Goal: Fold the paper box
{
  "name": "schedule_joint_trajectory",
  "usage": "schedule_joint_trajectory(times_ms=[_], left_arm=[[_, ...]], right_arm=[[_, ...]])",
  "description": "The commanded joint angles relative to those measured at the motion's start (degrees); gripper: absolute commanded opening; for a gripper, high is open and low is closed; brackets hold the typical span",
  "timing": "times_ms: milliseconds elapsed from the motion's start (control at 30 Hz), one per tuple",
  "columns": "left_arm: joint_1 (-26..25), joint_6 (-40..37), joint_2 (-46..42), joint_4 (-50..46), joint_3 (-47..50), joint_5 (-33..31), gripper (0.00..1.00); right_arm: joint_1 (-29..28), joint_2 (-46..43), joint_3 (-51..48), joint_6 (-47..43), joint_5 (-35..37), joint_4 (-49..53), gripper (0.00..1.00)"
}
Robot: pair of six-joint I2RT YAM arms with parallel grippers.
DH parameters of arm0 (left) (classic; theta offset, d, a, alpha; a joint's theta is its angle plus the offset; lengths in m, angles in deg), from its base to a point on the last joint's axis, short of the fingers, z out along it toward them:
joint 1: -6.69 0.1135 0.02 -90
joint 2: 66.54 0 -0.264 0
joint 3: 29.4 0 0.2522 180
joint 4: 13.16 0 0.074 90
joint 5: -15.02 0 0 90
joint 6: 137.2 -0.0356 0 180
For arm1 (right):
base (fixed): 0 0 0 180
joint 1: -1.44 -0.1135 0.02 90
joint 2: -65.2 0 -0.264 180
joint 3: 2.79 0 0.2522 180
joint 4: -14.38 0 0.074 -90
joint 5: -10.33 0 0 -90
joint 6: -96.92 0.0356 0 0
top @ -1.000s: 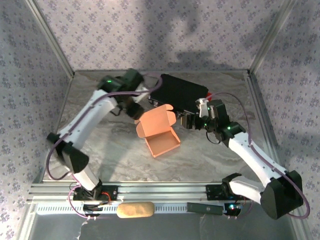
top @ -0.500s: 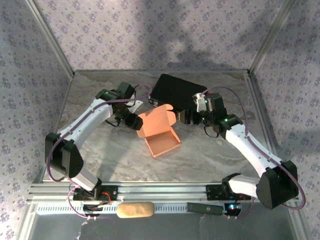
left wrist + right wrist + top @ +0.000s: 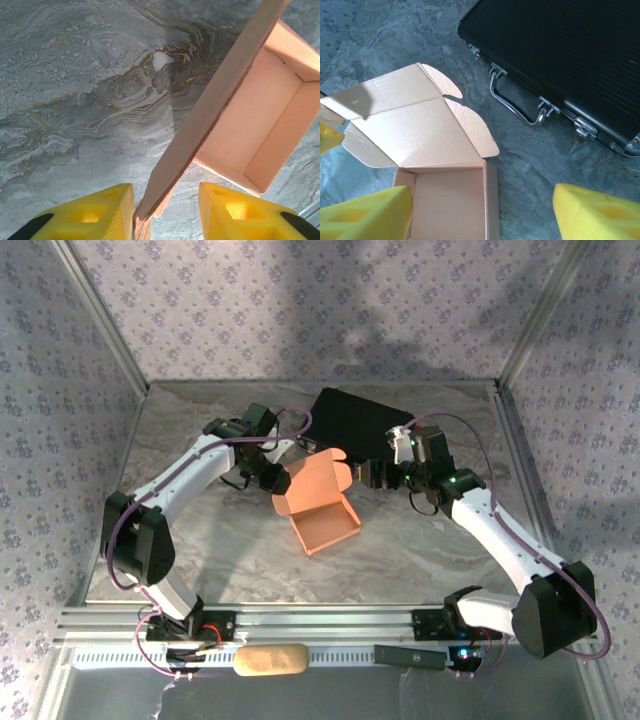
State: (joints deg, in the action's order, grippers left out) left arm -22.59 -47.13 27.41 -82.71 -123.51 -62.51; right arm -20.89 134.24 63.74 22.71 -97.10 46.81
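The paper box (image 3: 320, 508) is a salmon-tan open tray in mid-table, its lid (image 3: 310, 478) raised at the back with side flaps spread. My left gripper (image 3: 272, 478) is at the lid's left edge. In the left wrist view the lid's thin edge (image 3: 215, 95) runs between the yellow fingers (image 3: 100, 212), close to the left one with a gap to the right one; the left gripper (image 3: 166, 205) is open. My right gripper (image 3: 372, 475) hovers open just right of the lid's right flap, and this right gripper (image 3: 482, 210) holds nothing.
A black hard case (image 3: 355, 425) with metal latches and handle (image 3: 515, 105) lies just behind the box. A tan oblong block (image 3: 270, 660) and a dark bar (image 3: 405, 657) rest on the front rail. Patterned walls enclose the marbled table (image 3: 220, 550).
The left gripper has shifted in onto the lid's left edge and its jaws have narrowed. The right gripper barely moved, then held still.
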Motion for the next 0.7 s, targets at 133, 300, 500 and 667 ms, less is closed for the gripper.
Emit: schedule_joint_trajectory(times_ms=[133,300,500,667], left_arm=[[-0.6,-0.5,-0.1,0.0,1.2,1.1,0.34],[-0.9,-0.9,-0.7,-0.5,1.5,0.1,0.30],[-1.7,-0.9,0.1,-0.8,1.5,-0.6,0.27],[-2.5,-0.7,0.3,-0.7,2.0,-2.3,0.25]], right_arm=[[0.4,-0.3,0.7,0.1,-0.6,0.7,0.75],[0.4,0.1,0.9,0.4,-0.8,0.5,0.75],[0.4,1.2,1.9,0.0,-1.0,0.9,0.75],[0.4,2.5,3.3,-0.4,-1.3,1.3,0.74]])
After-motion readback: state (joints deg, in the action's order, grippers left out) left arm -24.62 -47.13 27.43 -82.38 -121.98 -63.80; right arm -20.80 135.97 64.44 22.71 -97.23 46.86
